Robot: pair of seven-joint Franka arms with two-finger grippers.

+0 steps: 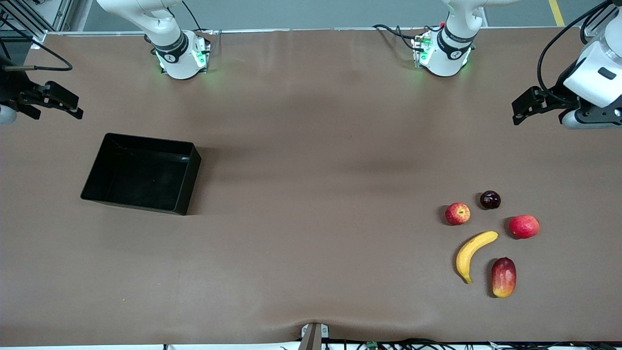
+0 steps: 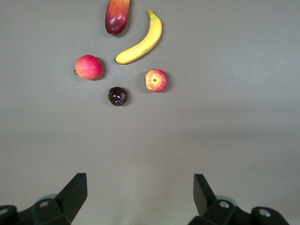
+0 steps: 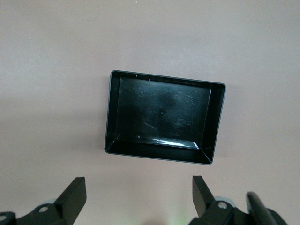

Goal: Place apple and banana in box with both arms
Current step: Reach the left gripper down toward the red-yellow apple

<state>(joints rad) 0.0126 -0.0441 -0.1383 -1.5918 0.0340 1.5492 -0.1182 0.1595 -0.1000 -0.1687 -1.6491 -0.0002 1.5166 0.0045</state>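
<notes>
While both arms hang up in the air at the two ends of the brown counter (image 1: 311, 146), nothing on it is being touched. The left gripper (image 1: 522, 108) is over bare counter at the left arm's end, its fingers (image 2: 75, 192) spread wide and holding nothing; the right gripper (image 1: 68, 104) is over bare counter at the right arm's end, its fingers (image 3: 75, 197) likewise spread apart with nothing between them. The black box (image 1: 184, 184) sits on the counter toward the right arm's end, with nothing in it that I can see, and the right wrist view looks straight down into it. All the fruit lies in a loose cluster toward the left arm's end, well apart from the box. The apple (image 1: 457, 214), red with yellowish streaks, sits just beside a small dark plum (image 1: 490, 200), which is a little farther from the front camera. The banana (image 1: 474, 253) lies nearer to that camera than the apple, curved, with one tip pointing up toward a plain pinkish-red fruit (image 1: 524, 226). A red-and-yellow mango (image 1: 503, 277) lies beside the banana, nearest of all to the front camera. None of the fruits touch each other.
</notes>
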